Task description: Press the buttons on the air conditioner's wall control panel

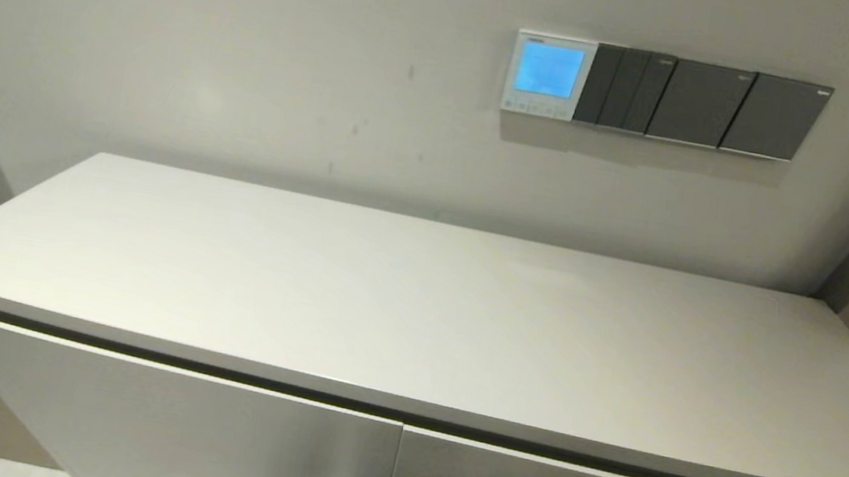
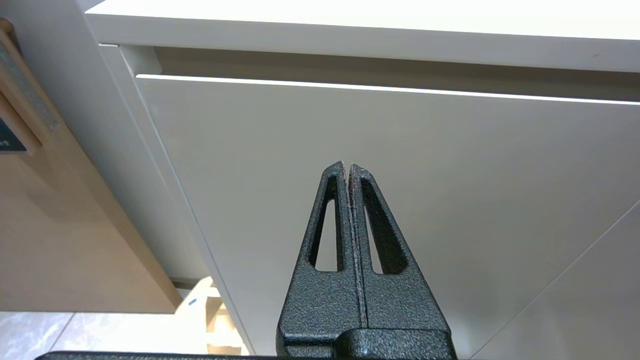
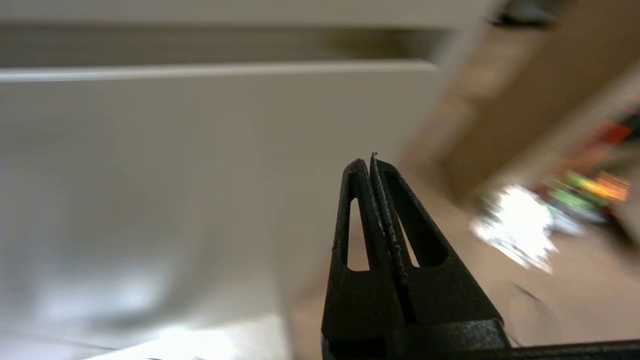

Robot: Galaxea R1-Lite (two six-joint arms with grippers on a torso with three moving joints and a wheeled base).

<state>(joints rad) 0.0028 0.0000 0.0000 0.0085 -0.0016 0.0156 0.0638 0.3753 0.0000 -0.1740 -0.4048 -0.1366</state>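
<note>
Pale grey wall [image 1: 249,61] fills the upper part of the head view, and a long white cabinet [image 1: 413,313] stands against it with two flat doors below its top. Above the cabinet's right half, the air conditioner's wall control panel [image 1: 549,75] is mounted on the wall, its screen [image 1: 550,70] lit blue, with the buttons [image 1: 535,107] in a row along its bottom edge. Touching the panel's right side, a line of dark grey switch plates [image 1: 705,104] runs further right. Neither arm shows in this view. From the left wrist view, the left gripper [image 2: 348,166] points at the cabinet's left door [image 2: 400,175], below the cabinet top's edge, its two black fingers pressed together with nothing between them; wooden furniture [image 2: 60,240] stands beside the cabinet. From the right wrist view, the right gripper [image 3: 369,162] sits low before the cabinet's right door [image 3: 175,175], near that door's outer edge, fingers likewise closed together on nothing, with blurred brown floor [image 3: 500,280] and coloured clutter [image 3: 590,192] beyond
</note>
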